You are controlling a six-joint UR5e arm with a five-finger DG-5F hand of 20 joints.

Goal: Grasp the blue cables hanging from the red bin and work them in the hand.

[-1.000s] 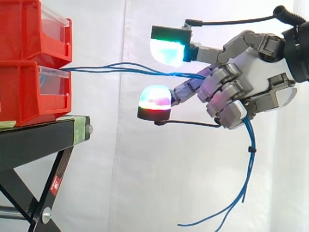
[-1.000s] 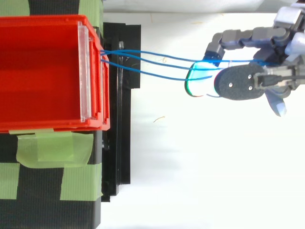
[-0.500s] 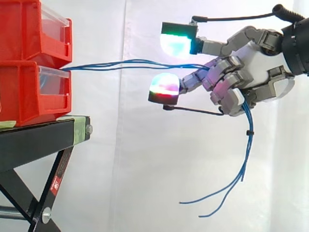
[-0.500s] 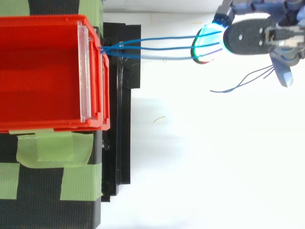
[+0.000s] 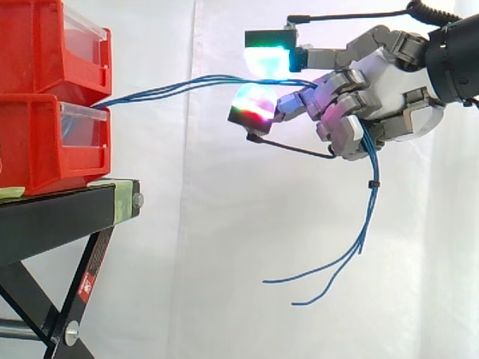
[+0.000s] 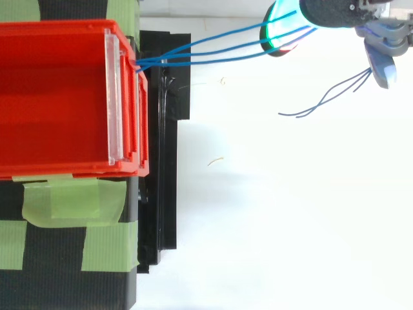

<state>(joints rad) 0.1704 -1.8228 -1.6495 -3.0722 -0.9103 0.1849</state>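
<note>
Thin blue cables point(image 5: 187, 84) run from the lower red bin point(image 5: 45, 142) up and to the right into my hand point(image 5: 389, 90). The hand is shut on the blue cables, its curled fingers wrapped round them, with two glowing fingertips point(image 5: 254, 108) stretched toward the bin. Below the hand the cables' loose ends point(image 5: 352, 247) hang down and curl to the left. In the top view the blue cables point(image 6: 206, 55) leave the red bin's front point(image 6: 122, 64) and slant toward the hand point(image 6: 381, 58) at the upper right edge.
A second red bin point(image 5: 52, 45) is stacked on the lower one, both on a black stand point(image 5: 67, 217) with green tape point(image 6: 71, 200). A white curtain hangs behind, and a white floor lies below the hand.
The hand has risen and moved toward the top view's upper edge, pulling the cables with it. The cables now slope upward from the bin, and their loose ends swung up and left.
</note>
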